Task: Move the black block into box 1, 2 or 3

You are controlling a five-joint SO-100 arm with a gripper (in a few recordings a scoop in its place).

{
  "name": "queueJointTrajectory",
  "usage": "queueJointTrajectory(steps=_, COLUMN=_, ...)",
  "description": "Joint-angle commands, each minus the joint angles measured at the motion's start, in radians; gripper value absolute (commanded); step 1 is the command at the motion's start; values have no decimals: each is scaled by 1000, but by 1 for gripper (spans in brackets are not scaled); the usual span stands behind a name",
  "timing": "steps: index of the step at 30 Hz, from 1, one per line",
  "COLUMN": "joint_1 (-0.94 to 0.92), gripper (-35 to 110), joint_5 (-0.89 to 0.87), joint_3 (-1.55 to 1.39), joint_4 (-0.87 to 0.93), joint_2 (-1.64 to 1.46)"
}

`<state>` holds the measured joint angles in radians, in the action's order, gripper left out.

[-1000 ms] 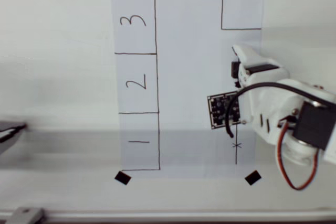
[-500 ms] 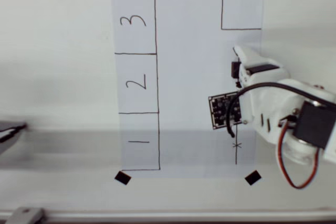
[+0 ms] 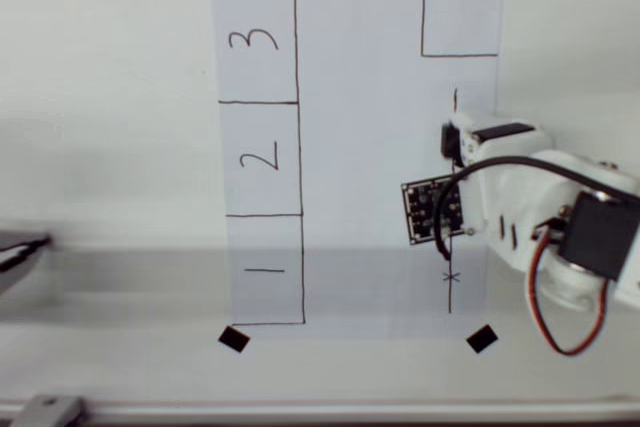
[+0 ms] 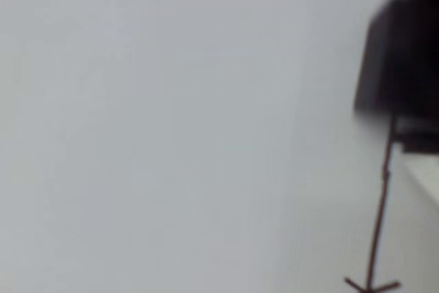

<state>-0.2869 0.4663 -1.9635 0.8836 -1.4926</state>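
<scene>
Three numbered boxes: 3, 2 and 1 run down the left edge of the paper sheet (image 3: 360,147) in the overhead view, with box 3 (image 3: 256,42) at the top-left corner.
Block: a small dark shape sits at the sheet's right edge, tight against the arm's nose. I take it for the black block (image 3: 447,143). The wrist view shows it as a dark blur (image 4: 401,53) at the top of a drawn line.
Gripper: the gripper (image 3: 468,129) hangs over the right edge, just above the circuit board (image 3: 430,211). I cannot tell from either camera whether the jaws are spread, clamped or grasping the block.
Step in hand, my read: securing the block — nothing has crossed the sheet yet.
How I would do it well: confirm a square hold on opposite faces before lifting, rise clear of the board, then travel straight towards the top-left corner.
Risk: a corner pinch could spin the cube out — the blurred wrist picture gives little warning.
</scene>
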Motion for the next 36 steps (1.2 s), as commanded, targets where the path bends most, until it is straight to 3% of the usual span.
queueJointTrajectory(steps=1, joint_1=-8, gripper=0, joint_5=-2, joint_3=-25, joint_4=-12, joint_2=-54)
queueJointTrajectory(steps=15, joint_1=34, gripper=0, joint_5=-115, joint_3=55, joint_4=-15, joint_2=-84)
queueJointTrajectory(steps=36, joint_1=21, gripper=0, joint_5=-356, joint_3=561, joint_4=-14, joint_2=161)
